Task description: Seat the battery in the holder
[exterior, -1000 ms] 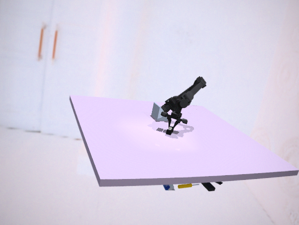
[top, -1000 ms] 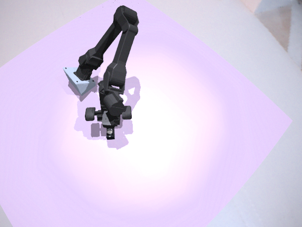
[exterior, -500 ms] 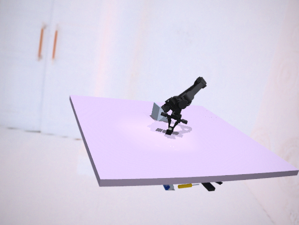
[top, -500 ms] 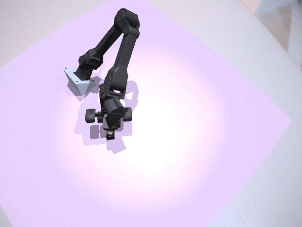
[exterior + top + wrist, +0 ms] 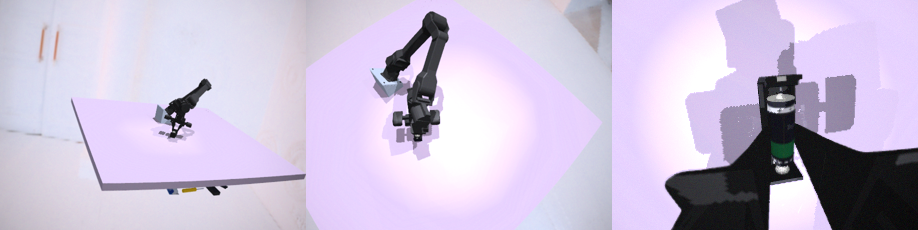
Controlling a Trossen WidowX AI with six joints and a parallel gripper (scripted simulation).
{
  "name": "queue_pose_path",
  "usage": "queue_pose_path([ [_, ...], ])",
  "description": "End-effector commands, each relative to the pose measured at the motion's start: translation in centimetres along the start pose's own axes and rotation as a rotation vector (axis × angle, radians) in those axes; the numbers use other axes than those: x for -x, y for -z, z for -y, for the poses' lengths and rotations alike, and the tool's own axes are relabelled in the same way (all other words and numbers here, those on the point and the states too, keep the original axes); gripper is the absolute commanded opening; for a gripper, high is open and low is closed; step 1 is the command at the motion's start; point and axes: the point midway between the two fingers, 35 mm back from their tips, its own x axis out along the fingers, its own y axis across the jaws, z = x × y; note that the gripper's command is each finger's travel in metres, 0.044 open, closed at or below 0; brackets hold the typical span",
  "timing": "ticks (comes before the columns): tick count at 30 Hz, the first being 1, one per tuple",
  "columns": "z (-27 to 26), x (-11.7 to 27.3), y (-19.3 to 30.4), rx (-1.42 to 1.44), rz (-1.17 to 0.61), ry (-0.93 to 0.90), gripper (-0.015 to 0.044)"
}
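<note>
My gripper (image 5: 780, 128) is clamped on the battery (image 5: 781, 127) — it lies lengthwise over the black holder (image 5: 779, 85), one end toward twelve o'clock, on the lilac table (image 5: 506, 112), the arm's base at eleven.

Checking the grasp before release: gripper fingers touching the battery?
Touching. In the wrist view both dark fingers press the sides of the battery over the holder; the gripper is shut on it.
</note>
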Motion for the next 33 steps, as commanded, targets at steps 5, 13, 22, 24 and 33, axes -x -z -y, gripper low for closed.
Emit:
queue_pose_path([
  [5,0.18,-0.39,0.33,-0.007,-0.065,0.002,0.0074],
  [13,0.13,-0.46,0.26,-0.004,-0.11,0.005,0.0074],
  [22,0.06,-0.51,0.15,-0.002,-0.157,0.008,0.0074],
  [24,0.04,-0.52,0.1,-0.001,-0.167,0.009,0.0074],
  [33,-0.06,-0.56,-0.09,0.001,-0.208,0.012,0.0074],
])
